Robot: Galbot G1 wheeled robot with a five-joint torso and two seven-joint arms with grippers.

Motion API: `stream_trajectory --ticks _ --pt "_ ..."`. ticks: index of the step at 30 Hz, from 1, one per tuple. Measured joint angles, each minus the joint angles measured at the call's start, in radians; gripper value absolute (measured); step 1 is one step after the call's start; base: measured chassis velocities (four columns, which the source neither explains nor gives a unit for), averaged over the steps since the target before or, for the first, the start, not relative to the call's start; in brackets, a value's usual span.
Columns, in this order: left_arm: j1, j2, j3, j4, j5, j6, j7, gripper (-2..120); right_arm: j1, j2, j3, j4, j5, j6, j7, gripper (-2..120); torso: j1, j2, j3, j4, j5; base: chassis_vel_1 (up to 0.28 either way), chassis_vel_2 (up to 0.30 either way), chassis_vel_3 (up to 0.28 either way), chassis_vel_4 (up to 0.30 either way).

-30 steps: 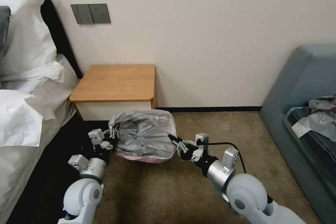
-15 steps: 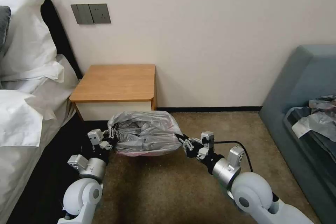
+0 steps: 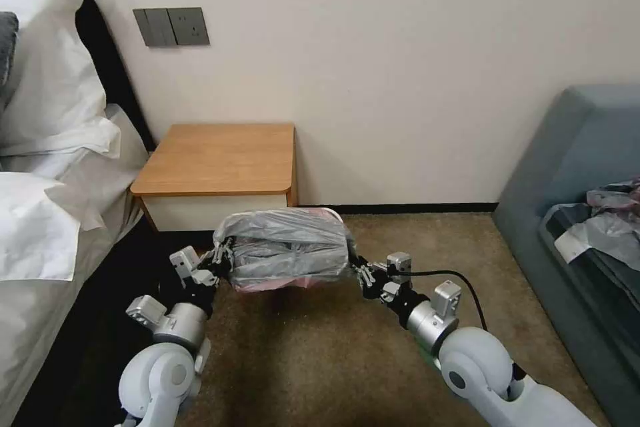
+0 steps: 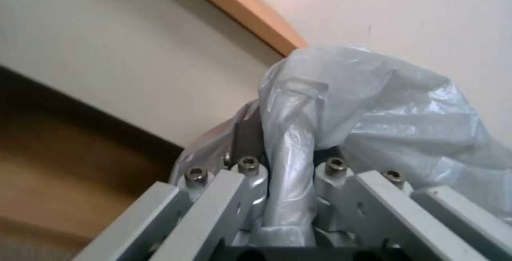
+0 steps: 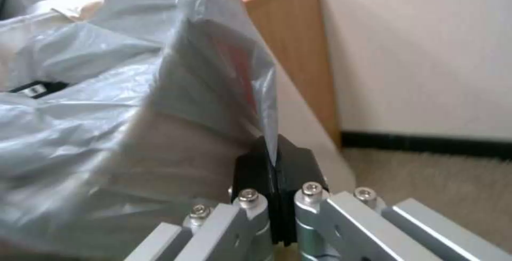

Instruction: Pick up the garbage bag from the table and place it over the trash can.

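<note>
Both hands are on the garbage bag (image 3: 288, 248), one at each end, holding it stretched in the air above the carpet (image 3: 373, 373), just in front of the worktop (image 3: 217, 159) and lower than its top. Left hand (image 3: 223, 260) is clamped on a bunched fold of film; in the left wrist view the plastic runs straight down between the closed fingers (image 4: 251, 173). Right hand (image 3: 360, 271) is pinched shut on a thin edge of the bag, black pads (image 5: 256, 165) pressed together with the film between them. Long axis of the bag runs left to right between my hands, roughly level and parallel to the front of the worktop. Pinkish rim shows along the lower edge and at the top right corner, so I judge the mouth faces mostly up and slightly toward me; can't confirm how far it's open. I can't make out the trash can under the bag. To do this step well: keep both grips tight, hold the hands level and equally spread so the mouth stays taut but doesn't tear, avoid snagging the worktop edge, and lower evenly once the rim is squared over the bin. The right grip is on a thin edge, so slip risk is there.
</note>
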Motion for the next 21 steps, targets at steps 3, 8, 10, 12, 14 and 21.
stream_trajectory --ticks 3,8,10,12,14,21 --pt "0.015 -0.006 0.005 -0.010 -0.005 0.014 -0.001 3 0.016 0.014 -0.004 -0.023 -0.074 0.031 -0.002 2 0.000 0.000 0.000 0.0002 -0.0001 0.000 0.000 0.000 0.000" --pt "0.040 -0.013 0.009 -0.044 -0.041 0.055 -0.009 3 0.048 0.033 -0.006 -0.081 -0.238 0.107 -0.003 22 0.000 0.000 0.000 0.0002 0.0000 0.000 0.000 0.000 0.000" --pt "0.043 -0.012 0.010 -0.047 -0.041 0.062 -0.010 3 0.053 0.037 -0.006 -0.089 -0.260 0.115 -0.001 26 0.000 0.000 0.000 0.0003 0.0000 0.000 0.000 0.000 0.000" --pt "0.049 -0.007 0.010 -0.049 -0.041 0.069 -0.010 3 0.065 0.043 -0.005 -0.098 -0.282 0.122 0.004 37 0.000 0.000 0.000 0.0003 0.0000 0.000 0.000 0.000 0.000" --pt "0.053 -0.004 0.011 -0.049 -0.039 0.071 -0.010 3 0.072 0.044 -0.004 -0.102 -0.288 0.123 0.006 41 0.000 0.000 0.000 0.0003 0.0000 0.000 0.000 0.000 0.000" --pt "0.067 -0.004 0.013 -0.050 -0.038 0.077 -0.001 3 0.100 0.036 -0.006 -0.129 -0.329 0.117 0.006 65 0.000 0.000 0.000 0.0003 -0.0001 0.000 0.000 0.000 0.000"
